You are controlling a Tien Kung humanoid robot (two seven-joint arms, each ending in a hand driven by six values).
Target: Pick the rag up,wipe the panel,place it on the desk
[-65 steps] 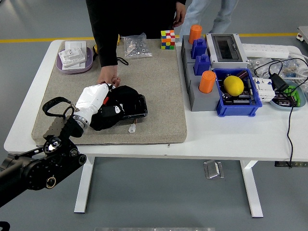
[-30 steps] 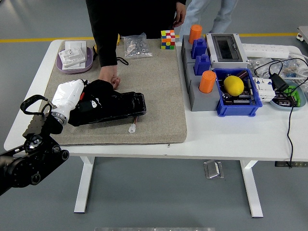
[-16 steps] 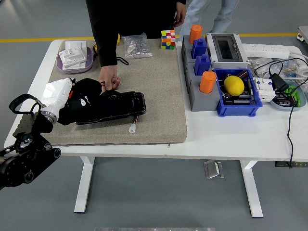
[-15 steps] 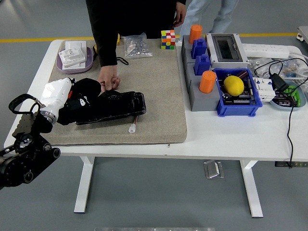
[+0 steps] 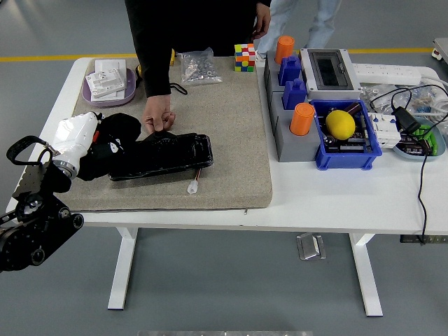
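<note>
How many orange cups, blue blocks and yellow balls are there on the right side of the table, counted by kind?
Orange cups: 2, one at the back and one nearer
Blue blocks: 2, and
Yellow balls: 1, in the blue bin
Total: 5

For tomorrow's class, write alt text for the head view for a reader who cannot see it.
The robot's left hand presses a black rag on the left end of a black panel lying on a beige mat, while a person's hand steadies the panel's far edge.
</note>
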